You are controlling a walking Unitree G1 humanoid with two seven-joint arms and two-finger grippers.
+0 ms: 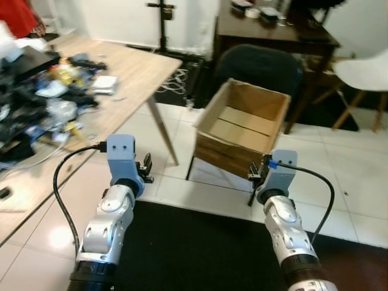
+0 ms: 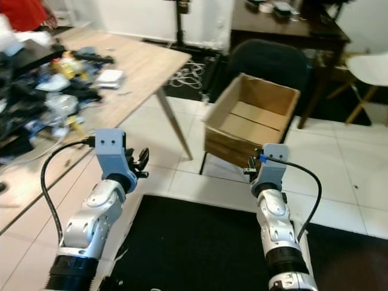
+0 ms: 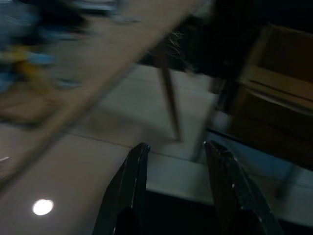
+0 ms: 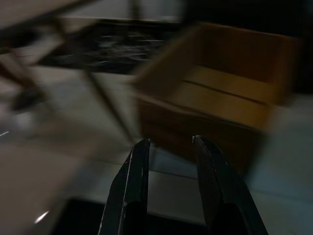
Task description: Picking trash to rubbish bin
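Observation:
An open cardboard box (image 1: 245,127) stands tilted on a dark chair ahead of me, empty inside. A heap of mixed trash and clutter (image 1: 42,97) covers the wooden table (image 1: 136,70) to my left. My left gripper (image 3: 178,152) is raised over the floor beside the table, open with nothing between its fingers. Just short of the box's near wall is my right gripper (image 4: 171,144), also open and empty. Both wrist views are blurred.
A black mat (image 1: 194,248) lies on the white tiled floor under my arms. A dark desk (image 1: 273,30) stands behind the box, and a white chair (image 1: 364,73) at far right. A tripod stand (image 1: 162,24) rises by the back wall, with cables (image 1: 176,79) at its foot.

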